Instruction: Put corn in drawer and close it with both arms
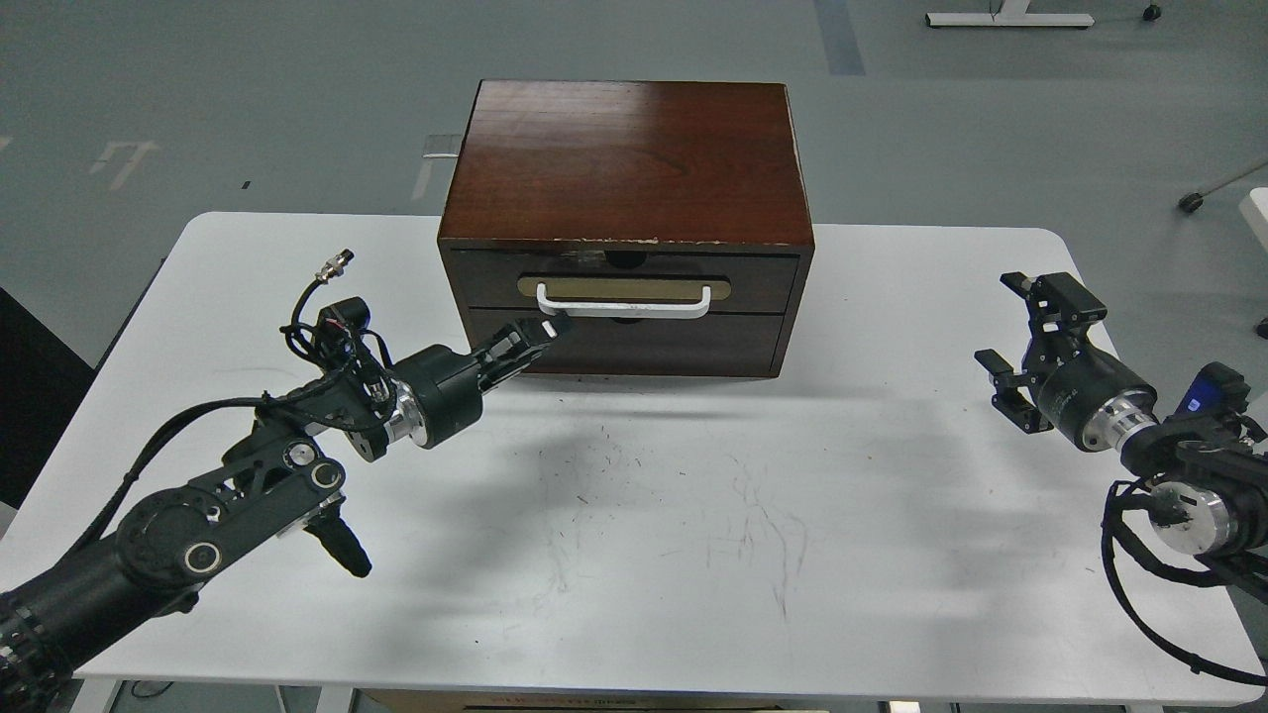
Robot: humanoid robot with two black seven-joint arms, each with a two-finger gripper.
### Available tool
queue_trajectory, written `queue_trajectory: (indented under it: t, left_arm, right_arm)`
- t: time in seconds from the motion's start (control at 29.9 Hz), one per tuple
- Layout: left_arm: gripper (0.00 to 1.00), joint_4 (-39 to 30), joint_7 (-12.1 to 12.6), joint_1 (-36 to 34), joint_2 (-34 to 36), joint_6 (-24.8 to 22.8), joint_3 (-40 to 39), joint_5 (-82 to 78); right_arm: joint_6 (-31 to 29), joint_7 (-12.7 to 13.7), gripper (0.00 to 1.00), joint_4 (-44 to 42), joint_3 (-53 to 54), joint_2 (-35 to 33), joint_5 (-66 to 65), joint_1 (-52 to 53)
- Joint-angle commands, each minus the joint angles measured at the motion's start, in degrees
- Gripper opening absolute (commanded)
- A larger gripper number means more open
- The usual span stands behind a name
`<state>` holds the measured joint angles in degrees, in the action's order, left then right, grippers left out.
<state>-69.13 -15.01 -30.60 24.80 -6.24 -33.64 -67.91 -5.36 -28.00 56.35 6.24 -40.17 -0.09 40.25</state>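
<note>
The dark reddish-brown drawer (763, 280) with its white bar handle (624, 303) sits pushed flush into the wooden box (624, 158) at the table's back middle. The corn is hidden from view. My left gripper (540, 332) is shut, and its tips rest against the box front just below the handle's left end. My right gripper (1020, 337) is open and empty, hovering over the table's right side, well apart from the box.
A plain handleless panel (674, 345) lies below the drawer. The white table (644, 535) shows scuff marks in front of the box. Grey floor surrounds the table; a stand base (1008, 17) is far back right.
</note>
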Motion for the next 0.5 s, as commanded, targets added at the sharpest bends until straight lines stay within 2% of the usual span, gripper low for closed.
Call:
queue_trajectory:
  t: [0.0, 0.17, 0.23, 0.3, 0.33, 0.37, 0.43, 0.47]
  left_arm:
    - [0.0, -1.6, -0.2, 0.5, 2.2, -2.6, 0.6, 1.5]
    - [0.0, -8.9, -1.1, 3.8, 8.1, -8.7, 0.6, 1.7]
    - [0.0, -10.8, -1.1, 4.8, 9.3, -9.4, 0.2, 1.7]
    - [0.0, -13.4, -2.0, 5.6, 11.5, -9.6, 0.0, 1.8]
    - [0.0, -14.9, -4.0, 6.1, 12.9, -9.6, -0.1, 1.9]
    - [0.17, -16.0, -6.1, 6.3, 14.0, -9.6, -0.3, 2.6]
    - [0.46, -17.0, -8.0, 6.5, 15.1, -9.6, -1.0, 4.1]
    - [0.75, -17.8, -9.3, 6.7, 16.0, -9.6, -2.1, 6.8]
  right_arm:
    - [0.0, 0.0, 0.99, 0.1, 0.0, 0.0, 0.0, 0.0]
    - [0.0, 0.0, 0.99, 0.2, 0.0, -0.2, 0.0, 0.1]
    - [0.0, 0.0, 0.99, 0.2, 0.0, -0.2, 0.0, 0.1]
    - [0.0, 0.0, 0.99, 0.3, 0.0, -0.2, 0.0, 0.1]
    - [0.0, 0.0, 0.99, 0.3, 0.1, -0.2, 0.0, 0.2]
    - [0.0, 0.0, 0.99, 0.3, 0.3, -0.2, 0.0, 0.2]
    - [0.0, 0.0, 0.99, 0.3, 0.9, -0.3, 0.0, 0.1]
    - [0.0, 0.0, 0.99, 0.3, 1.5, -0.2, 0.0, 0.1]
